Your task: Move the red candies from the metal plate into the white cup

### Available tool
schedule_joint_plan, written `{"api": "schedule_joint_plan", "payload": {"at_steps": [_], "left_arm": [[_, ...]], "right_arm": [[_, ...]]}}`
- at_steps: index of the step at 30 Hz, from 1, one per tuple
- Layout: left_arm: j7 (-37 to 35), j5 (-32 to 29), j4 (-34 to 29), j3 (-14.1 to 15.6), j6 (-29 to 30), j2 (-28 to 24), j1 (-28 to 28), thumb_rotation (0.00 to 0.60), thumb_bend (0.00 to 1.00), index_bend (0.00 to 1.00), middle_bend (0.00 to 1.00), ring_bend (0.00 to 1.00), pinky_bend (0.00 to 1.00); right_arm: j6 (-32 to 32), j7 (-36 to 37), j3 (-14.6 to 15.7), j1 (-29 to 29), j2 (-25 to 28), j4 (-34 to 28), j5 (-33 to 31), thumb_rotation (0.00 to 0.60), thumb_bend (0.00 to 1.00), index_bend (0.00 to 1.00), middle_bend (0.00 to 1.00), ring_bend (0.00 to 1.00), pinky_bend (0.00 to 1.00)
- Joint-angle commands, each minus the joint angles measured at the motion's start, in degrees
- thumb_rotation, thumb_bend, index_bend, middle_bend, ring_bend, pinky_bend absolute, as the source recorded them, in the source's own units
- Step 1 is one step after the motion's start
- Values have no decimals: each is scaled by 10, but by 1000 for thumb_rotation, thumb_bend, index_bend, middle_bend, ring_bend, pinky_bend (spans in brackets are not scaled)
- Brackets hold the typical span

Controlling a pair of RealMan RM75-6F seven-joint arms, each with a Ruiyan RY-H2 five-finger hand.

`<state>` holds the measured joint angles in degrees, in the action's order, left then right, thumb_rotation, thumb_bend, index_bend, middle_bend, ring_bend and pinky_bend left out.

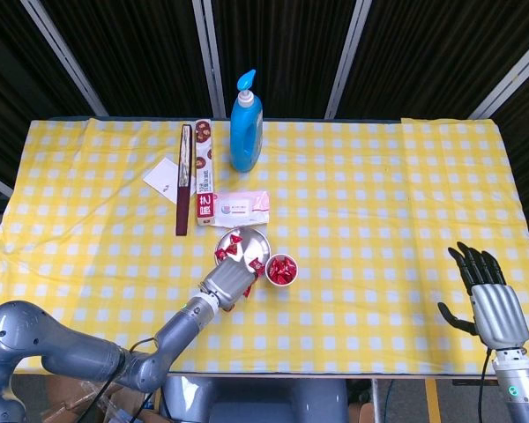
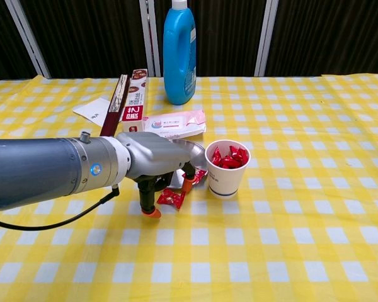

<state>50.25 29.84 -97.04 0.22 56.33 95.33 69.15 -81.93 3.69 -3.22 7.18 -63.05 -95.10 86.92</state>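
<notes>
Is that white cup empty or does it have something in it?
Not empty: the cup stands upright with red candies heaped up to its rim.

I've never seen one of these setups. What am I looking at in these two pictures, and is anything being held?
A two-armed robot with finger hands works at a table with a yellow checked cloth. One picture looks down from its head, the other forward from its chest. The left hand reaches over a loose red candy on the cloth, beside the metal plate; whether it grips anything cannot be told. The white cup already holds candies. The right hand rests open and empty. Behind lie a blue bottle, a wipes pack, a long box and a card.
</notes>
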Motion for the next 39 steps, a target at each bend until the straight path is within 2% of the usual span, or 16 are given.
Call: {"api": "schedule_joint_plan", "payload": {"at_steps": [1,7,11,24,31,39], "left_arm": [[3,-4,-6,1,-3,-3,2,600,257,375,830,891,933],[12,-12,-21,3,0,-14,4,600,262,414,833,891,933],[14,-13,-19,5,2,-13,4,600,302,438,834,891,933],[14,-8,13,3,-2,1,3,600,312,418,832,891,933],[14,-12,24,2,-7,5,3,600,378,428,834,891,933],[10,-12,37,2,-8,14,-1,600,458,510,841,891,933]], "right_arm": [[0,0,0,0,0,0,0,600,356,0,0,0,0],[0,-2,0,0,0,0,0,600,356,0,0,0,0],[0,-3,0,0,-1,0,0,600,357,0,0,0,0],[0,-2,0,0,-1,0,0,600,356,0,0,0,0],[-1,-2,0,0,-1,0,1,600,356,0,0,0,0],[-1,-1,0,0,-1,0,1,600,357,0,0,0,0]]}}
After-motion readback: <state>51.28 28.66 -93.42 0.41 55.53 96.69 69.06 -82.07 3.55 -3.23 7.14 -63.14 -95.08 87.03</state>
